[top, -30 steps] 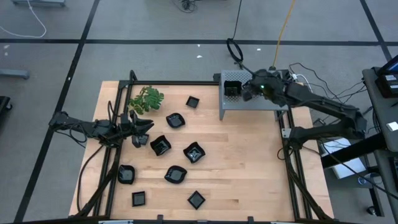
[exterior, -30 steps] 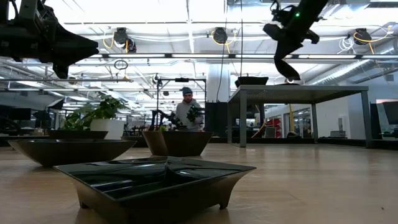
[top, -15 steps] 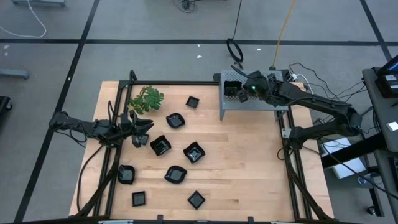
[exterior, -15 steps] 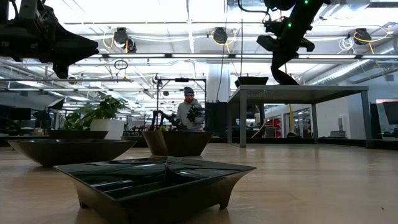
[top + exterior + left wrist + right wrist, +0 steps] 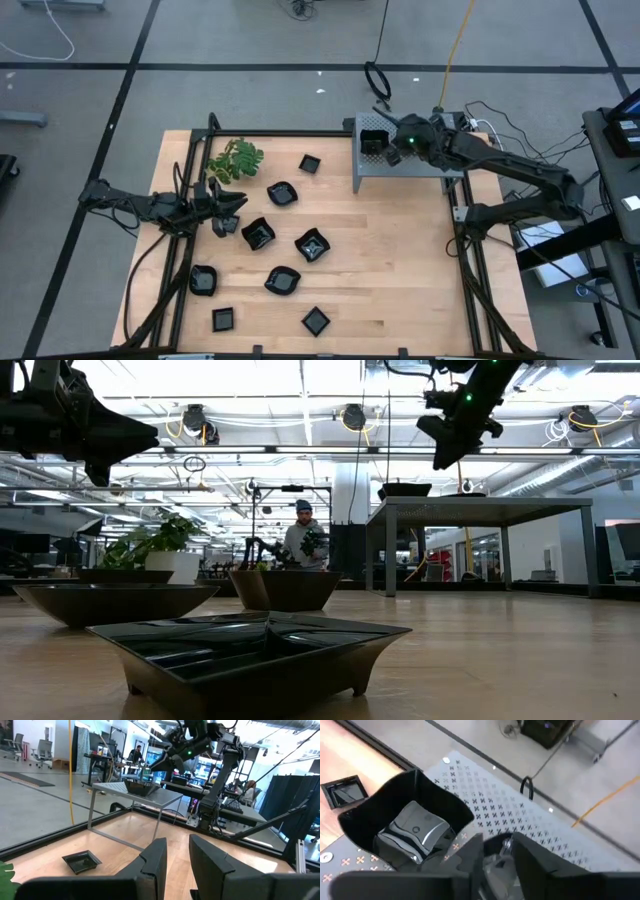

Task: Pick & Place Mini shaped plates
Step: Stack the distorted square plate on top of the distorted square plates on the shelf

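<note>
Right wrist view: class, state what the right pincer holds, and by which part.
Nothing. The right pincer is open above the grey perforated box, beside a black plate resting there.

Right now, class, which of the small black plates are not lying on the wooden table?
The plate on the grey perforated metal box at the table's far right corner, beside the right gripper, and the one under that gripper; all the others lie on the wood.

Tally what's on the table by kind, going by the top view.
Grey perforated box: 1
Green sprig: 1
Black plates: 11 (9 on the table, 2 showing on the box, possibly a stack)
Total: 13
</note>
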`<move>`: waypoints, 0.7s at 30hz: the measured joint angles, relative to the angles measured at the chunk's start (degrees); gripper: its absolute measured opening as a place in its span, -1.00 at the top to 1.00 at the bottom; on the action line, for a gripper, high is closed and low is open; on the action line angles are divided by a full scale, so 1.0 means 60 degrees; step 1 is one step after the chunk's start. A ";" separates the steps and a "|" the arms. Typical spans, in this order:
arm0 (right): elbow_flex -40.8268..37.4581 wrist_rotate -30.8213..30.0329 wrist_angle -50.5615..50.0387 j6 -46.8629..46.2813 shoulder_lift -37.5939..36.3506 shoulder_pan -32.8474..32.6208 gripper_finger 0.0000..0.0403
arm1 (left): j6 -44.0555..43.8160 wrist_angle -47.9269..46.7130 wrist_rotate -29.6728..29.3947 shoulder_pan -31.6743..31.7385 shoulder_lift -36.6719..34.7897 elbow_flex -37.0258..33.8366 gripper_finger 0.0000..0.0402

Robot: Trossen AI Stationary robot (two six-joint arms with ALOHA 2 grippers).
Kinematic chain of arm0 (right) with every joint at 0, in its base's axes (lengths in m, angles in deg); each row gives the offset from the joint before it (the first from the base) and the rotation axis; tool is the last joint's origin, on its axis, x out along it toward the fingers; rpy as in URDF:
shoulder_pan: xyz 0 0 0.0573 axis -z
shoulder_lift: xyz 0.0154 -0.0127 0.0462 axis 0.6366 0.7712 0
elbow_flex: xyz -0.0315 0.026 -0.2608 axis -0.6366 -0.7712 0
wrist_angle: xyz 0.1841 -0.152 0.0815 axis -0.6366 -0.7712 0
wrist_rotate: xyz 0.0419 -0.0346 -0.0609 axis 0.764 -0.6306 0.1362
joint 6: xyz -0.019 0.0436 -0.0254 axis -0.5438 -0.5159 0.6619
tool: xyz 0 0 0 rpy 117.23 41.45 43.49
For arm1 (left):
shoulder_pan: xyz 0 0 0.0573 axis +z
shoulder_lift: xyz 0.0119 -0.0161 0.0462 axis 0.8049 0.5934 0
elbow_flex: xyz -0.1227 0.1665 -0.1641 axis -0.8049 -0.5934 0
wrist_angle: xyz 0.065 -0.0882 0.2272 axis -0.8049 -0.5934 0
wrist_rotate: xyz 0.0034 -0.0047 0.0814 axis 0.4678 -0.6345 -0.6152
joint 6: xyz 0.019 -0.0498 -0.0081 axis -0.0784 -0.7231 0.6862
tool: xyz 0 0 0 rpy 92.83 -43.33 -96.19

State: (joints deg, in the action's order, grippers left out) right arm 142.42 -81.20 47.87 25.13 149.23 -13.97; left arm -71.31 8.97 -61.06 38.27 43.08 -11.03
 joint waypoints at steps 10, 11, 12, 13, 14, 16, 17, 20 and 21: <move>0.0000 0.1587 0.2839 0.1601 -0.0599 -0.0087 0.24 | 0.0002 -0.0003 0.0000 -0.0003 0.0000 0.0003 0.57; 0.0000 0.2160 0.3192 0.1738 -0.0606 -0.0092 0.24 | 0.0000 0.0000 0.0000 0.0000 0.0003 0.0003 0.57; 0.0000 0.2710 0.3544 0.1860 -0.0608 -0.0092 0.24 | 0.0000 0.0000 0.0000 0.0000 0.0003 0.0003 0.57; -0.0001 0.3287 0.3858 0.2022 -0.0607 -0.0091 0.24 | 0.0002 -0.0003 0.0000 0.0000 0.0002 0.0001 0.57; -0.0011 0.3862 0.4182 0.2232 -0.0587 -0.0091 0.24 | 0.0000 -0.0003 0.0000 -0.0003 0.0000 0.0003 0.57; -0.0138 0.4977 0.5133 0.2745 -0.0517 -0.0091 0.24 | 0.0000 -0.0002 0.0000 0.0000 0.0002 0.0002 0.57; -0.0254 0.5487 0.5585 0.2950 -0.0483 -0.0091 0.24 | 0.0000 -0.0003 0.0000 -0.0003 0.0001 0.0003 0.57; -0.0701 0.6650 0.7142 0.3122 -0.0294 -0.0095 0.24 | 0.0000 -0.0002 0.0000 0.0000 0.0003 0.0001 0.57; -0.0859 0.6919 0.7611 0.3116 -0.0221 -0.0095 0.24 | 0.0000 0.0000 0.0000 -0.0003 0.0003 0.0003 0.57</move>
State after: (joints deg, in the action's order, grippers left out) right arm 137.27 -39.69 93.54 43.83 147.91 -14.54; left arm -71.31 8.97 -61.06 38.25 43.09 -11.01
